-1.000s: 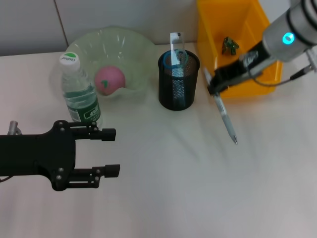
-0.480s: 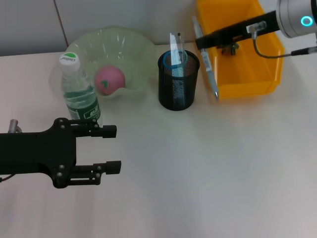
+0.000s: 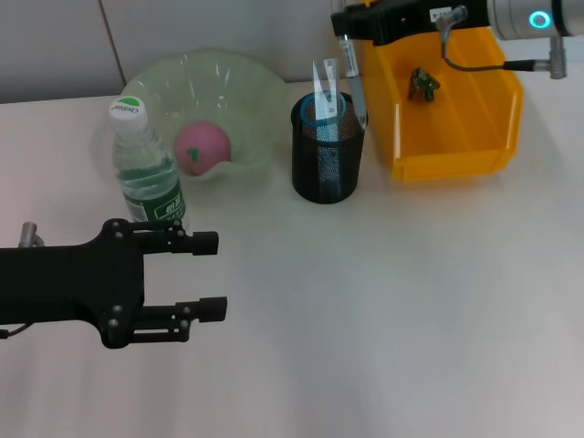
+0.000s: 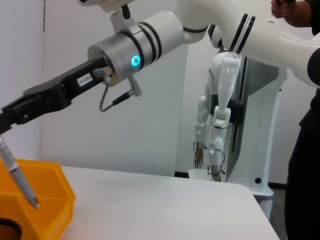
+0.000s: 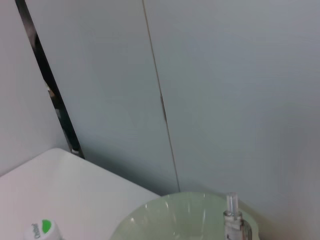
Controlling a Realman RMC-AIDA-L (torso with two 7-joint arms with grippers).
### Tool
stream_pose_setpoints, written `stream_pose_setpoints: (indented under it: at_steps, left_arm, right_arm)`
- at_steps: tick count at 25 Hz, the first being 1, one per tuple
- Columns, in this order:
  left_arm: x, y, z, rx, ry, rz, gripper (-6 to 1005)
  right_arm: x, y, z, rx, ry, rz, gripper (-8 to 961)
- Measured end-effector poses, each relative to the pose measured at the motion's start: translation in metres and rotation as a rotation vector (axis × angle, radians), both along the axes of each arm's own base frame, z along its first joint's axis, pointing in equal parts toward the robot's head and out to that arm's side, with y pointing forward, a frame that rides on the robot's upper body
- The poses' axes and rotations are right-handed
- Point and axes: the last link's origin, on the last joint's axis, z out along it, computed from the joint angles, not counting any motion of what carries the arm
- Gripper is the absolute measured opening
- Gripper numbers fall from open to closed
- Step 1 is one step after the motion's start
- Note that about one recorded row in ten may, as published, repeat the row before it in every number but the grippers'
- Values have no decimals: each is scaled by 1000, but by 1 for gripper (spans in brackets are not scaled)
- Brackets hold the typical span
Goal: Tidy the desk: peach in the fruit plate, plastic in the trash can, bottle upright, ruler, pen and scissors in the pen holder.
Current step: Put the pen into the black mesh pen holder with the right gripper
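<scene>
My right gripper (image 3: 344, 22) is at the back, shut on the top of a grey pen (image 3: 353, 80). The pen hangs almost upright, its tip just above the right rim of the black mesh pen holder (image 3: 327, 160). A clear ruler (image 3: 322, 80) and blue scissors handles (image 3: 318, 111) stick out of the holder. The left wrist view shows the pen (image 4: 18, 175) hanging beside the bin. A pink peach (image 3: 202, 146) lies in the green fruit plate (image 3: 251, 87). The bottle (image 3: 146, 169) stands upright. Green plastic (image 3: 422, 82) lies in the yellow trash can (image 3: 456, 151). My left gripper (image 3: 208, 276) is open near the front left, holding nothing.
The fruit plate, pen holder and trash can stand in a row along the back near the wall. The bottle stands just behind my left gripper's fingers (image 3: 196, 244). White tabletop (image 3: 392, 301) stretches across the front and right.
My right arm has carried the pen up, back and to the left, from in front of the trash can to above the pen holder. The left arm has not moved.
</scene>
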Motion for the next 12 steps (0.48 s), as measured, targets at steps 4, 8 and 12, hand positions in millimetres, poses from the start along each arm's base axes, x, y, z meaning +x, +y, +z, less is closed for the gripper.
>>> stream_pose_setpoints:
  at_steps: [4,8,12]
  left_arm:
    - [0,-1,-1,-1,-11,1,762]
    - [0,-1,-2,-1,-16,5,763]
    - [0,-1,-2,1,-15,4,763]
  right_arm:
    - [5,8,-12,35,1,24,230]
    - [7,11,-21,42,0,37,238]
    - [13,14,-36,42,5,41,245]
